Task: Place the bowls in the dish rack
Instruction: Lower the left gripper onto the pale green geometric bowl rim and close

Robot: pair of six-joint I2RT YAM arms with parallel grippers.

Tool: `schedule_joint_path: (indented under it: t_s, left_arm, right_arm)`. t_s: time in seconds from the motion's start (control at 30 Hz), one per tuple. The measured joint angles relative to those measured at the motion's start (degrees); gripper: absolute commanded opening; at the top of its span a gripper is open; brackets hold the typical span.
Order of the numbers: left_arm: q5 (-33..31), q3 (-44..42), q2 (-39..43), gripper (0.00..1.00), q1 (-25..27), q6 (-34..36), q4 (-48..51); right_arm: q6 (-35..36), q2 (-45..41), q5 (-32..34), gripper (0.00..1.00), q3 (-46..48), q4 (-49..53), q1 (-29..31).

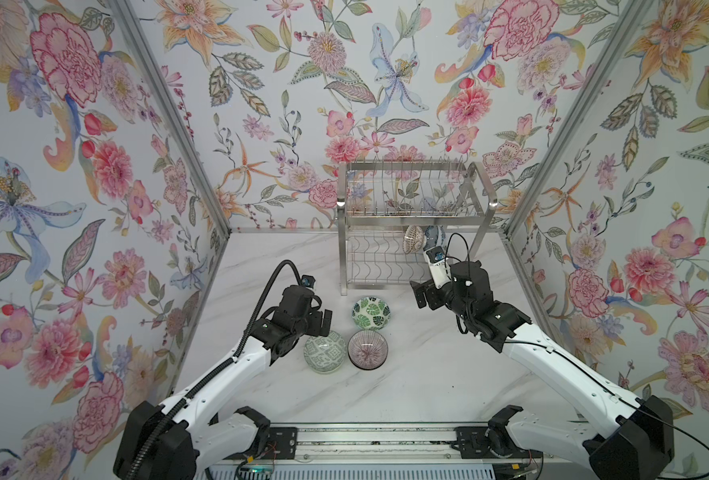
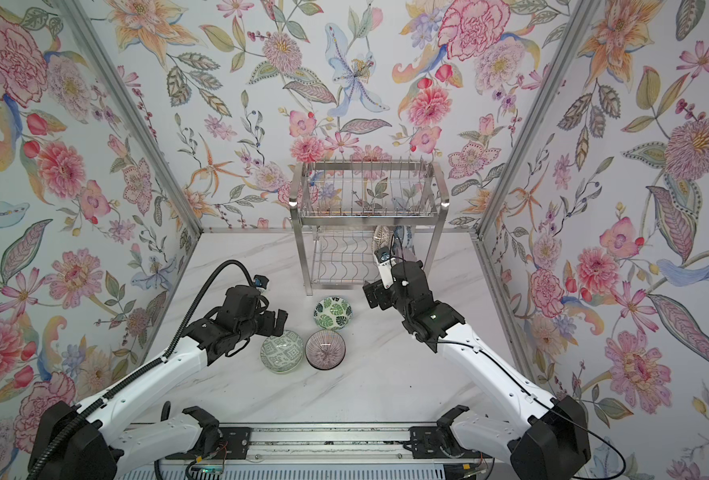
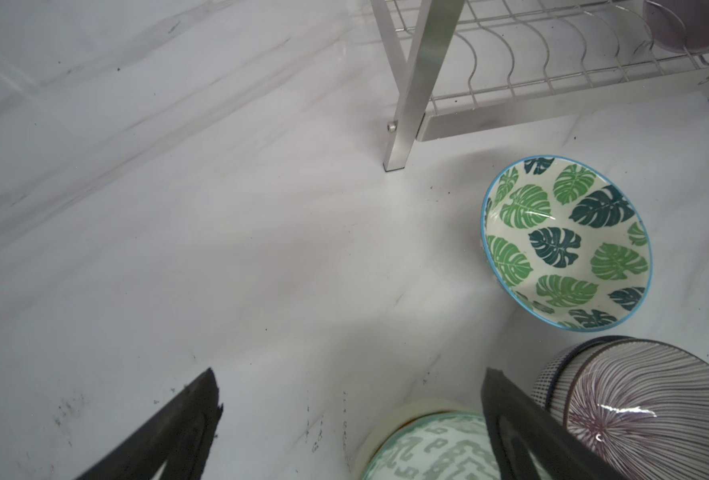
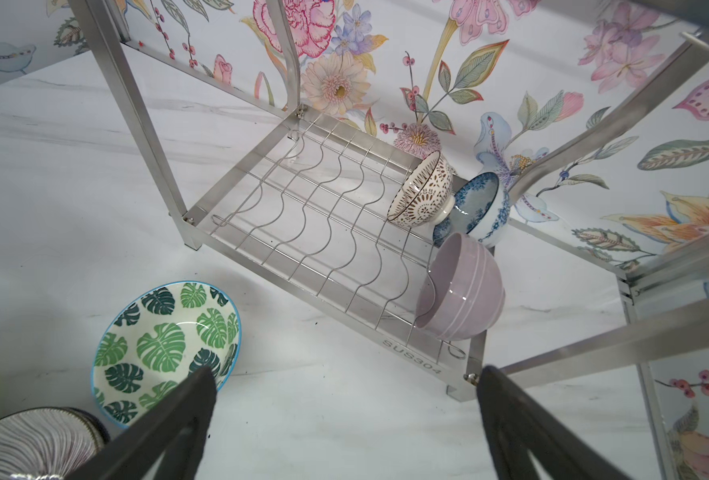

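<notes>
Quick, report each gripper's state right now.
Left gripper: jaws open, holding nothing.
Right gripper: jaws open, holding nothing.

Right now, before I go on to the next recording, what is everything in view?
dish rack: one, steel, back of table.
lilac bowl: one, lilac, lower tier, on edge.
white bowl: one, brown-patterned, lower tier, behind the lilac one.
blue floral bowl: one, blue and white, lower tier, beside the white one.
leaf bowl: one, green on white, table, before the rack.
geometric bowl: one, grey-green, nested in a pale bowl.
purple-lined bowl: one, nested in a navy bowl.
table: one, white marble.
walls: three, floral paper.
left gripper: black, jaws open, by the geometric bowl.
right gripper: black, jaws open, empty, before the lower tier.
</notes>
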State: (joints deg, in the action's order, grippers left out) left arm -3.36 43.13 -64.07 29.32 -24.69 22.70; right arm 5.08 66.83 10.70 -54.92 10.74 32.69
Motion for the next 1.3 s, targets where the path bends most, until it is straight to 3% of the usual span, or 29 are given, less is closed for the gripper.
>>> schedule_joint_path:
  t_s: [0.47, 0.6, 0.77, 1.07, 1.3]
  left_arm:
    - [6.6, -3.5, 4.7, 0.99, 0.0, -7.1, 8.0]
    - [7.9, -3.6, 5.7, 0.95, 0.0, -8.1, 10.3]
    - [8.1, -4.1, 5.1, 0.8, 0.0, -9.5, 12.6]
    - [7.5, -4.1, 2.3, 0.4, 0.0, -10.6, 13.7]
    - [7.3, -3.4, -0.6, 0.18, 0.0, -9.7, 14.0]
  right_arm:
    - [-1.9, 0.8, -3.7, 0.99, 0.2, -0.4, -3.6]
    - [-2.6, 1.2, -4.7, 0.99, 0.7, -1.2, -4.4]
    - [-3.0, 1.9, -5.8, 0.99, 1.4, -1.7, -4.8]
    - [-3.1, 1.9, -6.4, 0.99, 2.1, -2.6, -6.0]
    - [-3.5, 1.8, -6.9, 0.99, 3.1, -2.9, -6.7]
